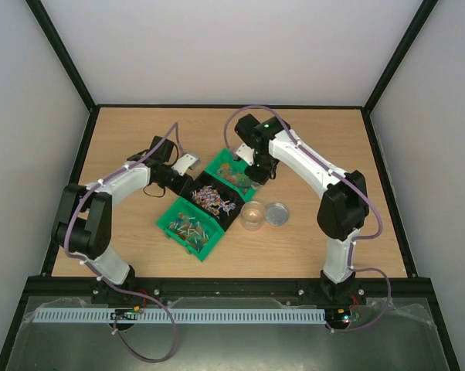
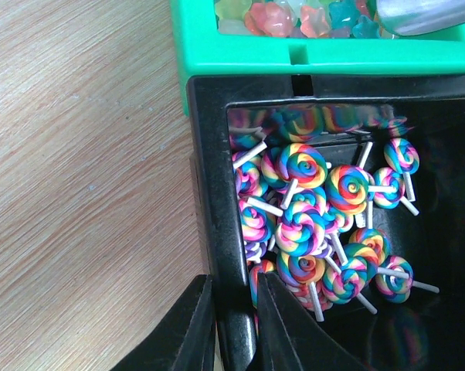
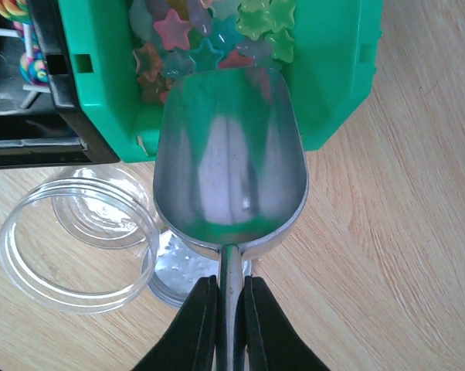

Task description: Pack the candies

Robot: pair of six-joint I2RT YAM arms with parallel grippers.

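Note:
The candies lie in three bins. Star-shaped ones fill a green bin, and swirl lollipops lie in the black bin beside it. Small mixed sweets fill another green bin at the near left. My right gripper is shut on the handle of a metal scoop. The scoop's bowl is empty and its tip reaches over the star candies. My left gripper is shut on the black bin's left wall, one finger inside and one outside.
A clear open jar stands on the table just in front of the bins, with a round silver lid beside it under the scoop. In the top view the jar and lid sit between the arms.

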